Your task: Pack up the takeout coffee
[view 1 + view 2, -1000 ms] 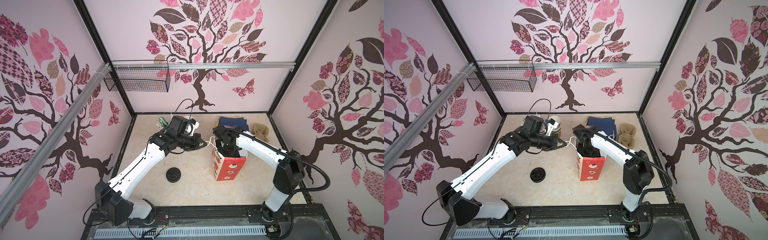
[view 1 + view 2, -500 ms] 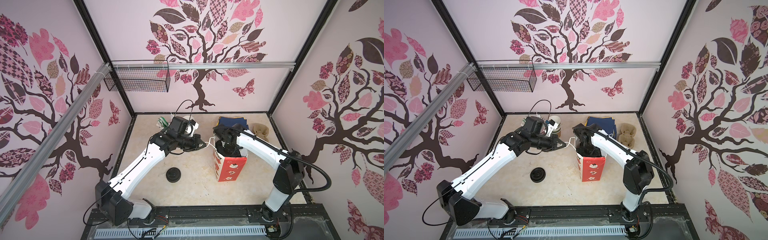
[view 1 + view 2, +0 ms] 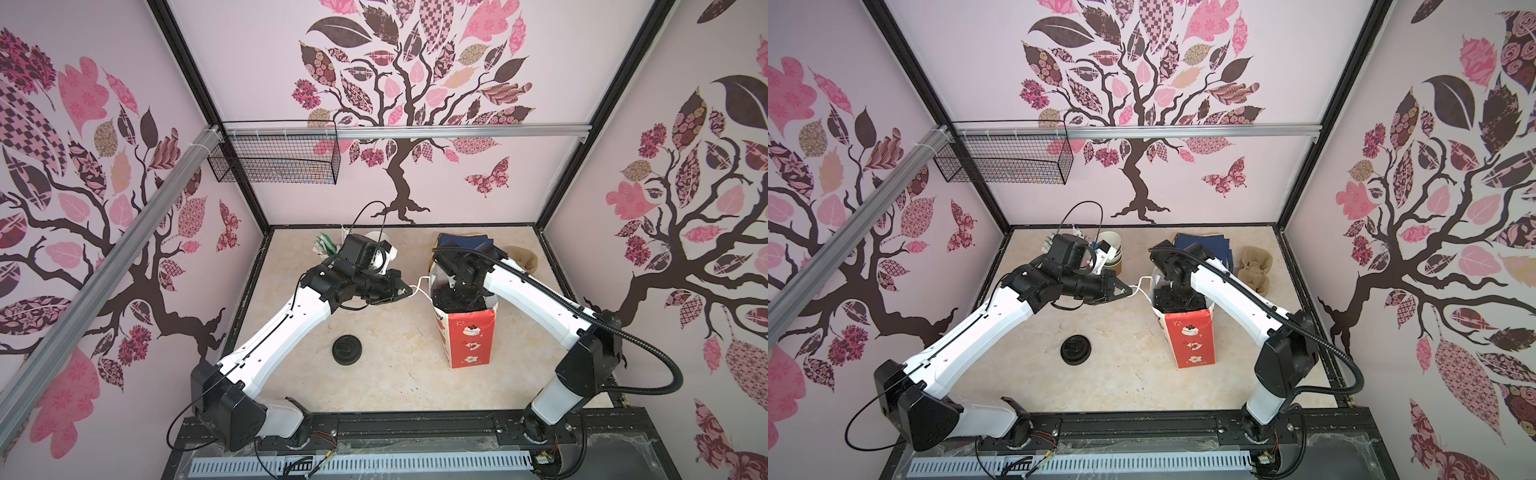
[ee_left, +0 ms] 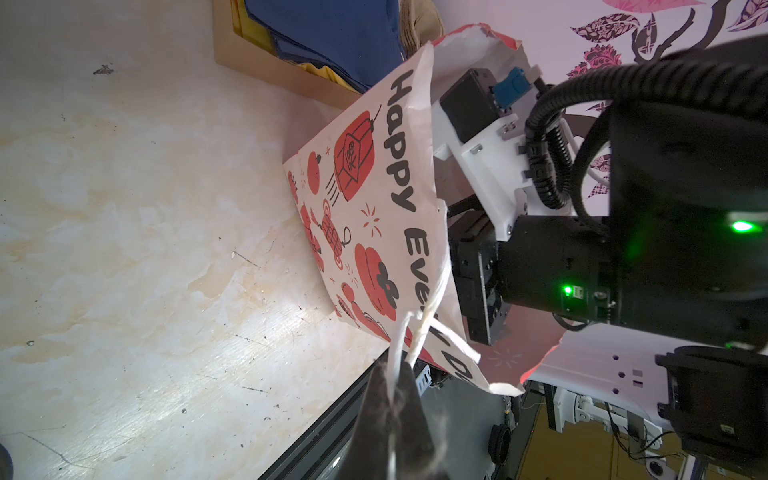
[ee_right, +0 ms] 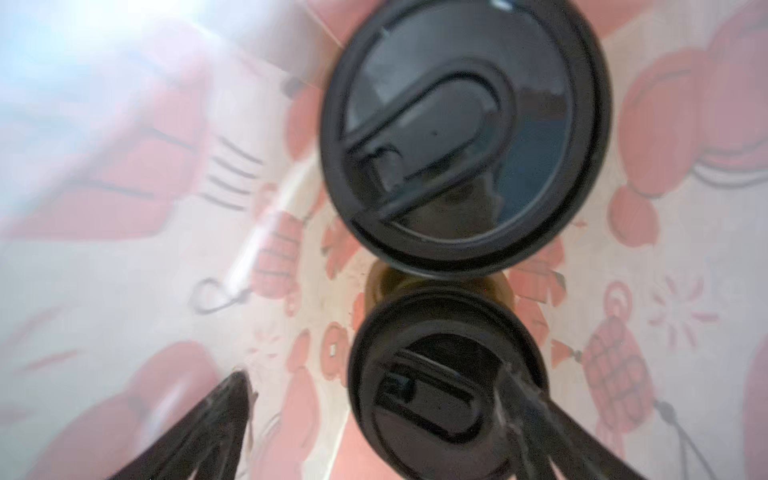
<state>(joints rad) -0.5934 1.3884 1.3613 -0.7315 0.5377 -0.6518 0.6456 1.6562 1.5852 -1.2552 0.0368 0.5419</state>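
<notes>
Left pincer [image 3: 407,291] clamped together on white handle [image 3: 423,286] of paper bag [image 3: 471,345], which stood upright on tabletop [image 3: 395,382]. Right pincer [image 5: 374,372] sat inside bag, jaws apart. Near coffee [image 5: 432,399] and far coffee [image 5: 465,133] stood inside bag, black lids up, near one overlapped by one finger [image 5: 540,415].

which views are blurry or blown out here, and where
Right wrist view: soft throughout, bag wall smeared, white glare in one corner, the two cup lids legible. Left wrist view: bag print sharp, left gripper on the handle out of focus. Both top views: sharp, evenly lit.
</notes>
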